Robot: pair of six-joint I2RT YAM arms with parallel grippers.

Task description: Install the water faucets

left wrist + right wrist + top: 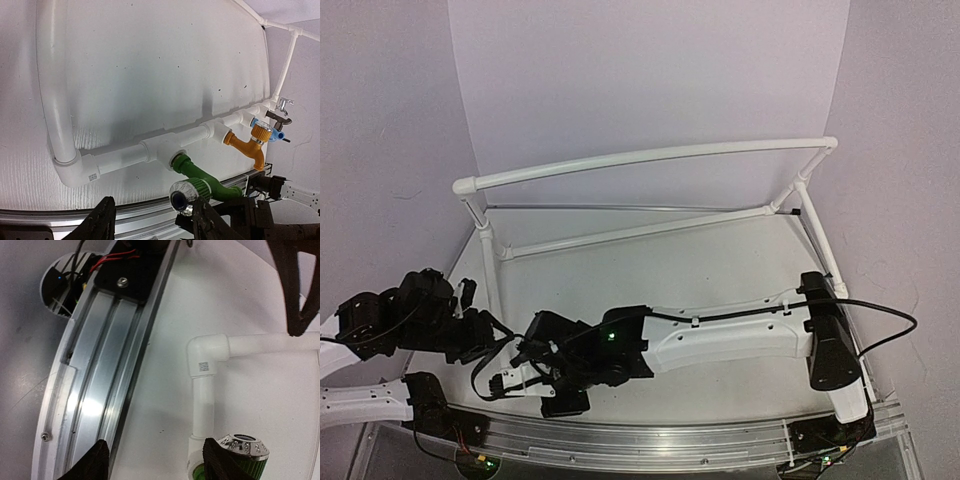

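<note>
Left gripper (157, 224) fingers spread, gripping nothing. Green faucet (206, 181) seated in pipe frame (120, 157) tee, just ahead. Orange faucet (248, 143) next along pipe; blue faucet (278, 135), grey faucet (277, 116), silver faucet (285, 103) bunched beyond. Right gripper (156, 465) spread, empty, beside green faucet.

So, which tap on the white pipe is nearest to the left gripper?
The green tap, just beyond the left gripper; the orange tap and the others sit farther along the pipe.
</note>
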